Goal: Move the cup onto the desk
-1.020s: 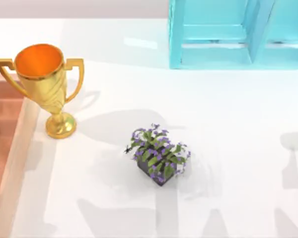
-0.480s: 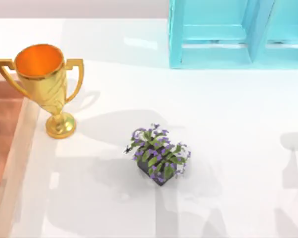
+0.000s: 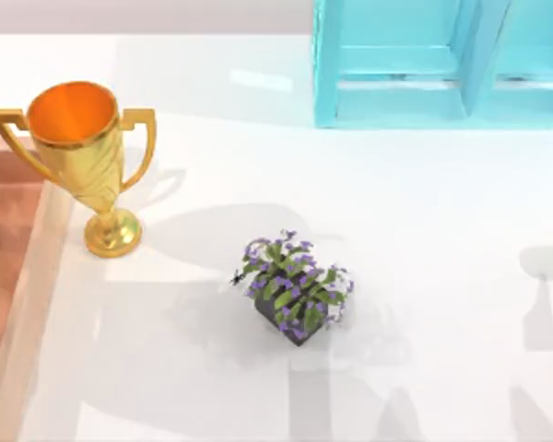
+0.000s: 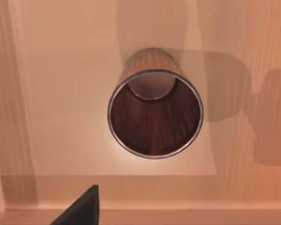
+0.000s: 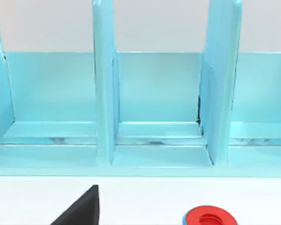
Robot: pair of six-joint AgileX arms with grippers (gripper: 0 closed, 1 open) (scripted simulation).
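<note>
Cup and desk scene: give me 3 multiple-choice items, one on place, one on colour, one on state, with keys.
1. What does the cup stand on?
A. the white desk
B. the orange-brown wooden surface
C. a shelf compartment

2. What colour is the shelf unit?
A. turquoise
B. gold
C. purple

3. How is the cup in the left wrist view?
A. lying on its side
B. upside down
C. upright, mouth open, nothing inside

Key:
1 B: the left wrist view shows wood all round the cup, not the desk.
2 A: both the top view and the right wrist view show it turquoise.
3 C: the camera looks straight into the round rim down to a bare bottom.
</note>
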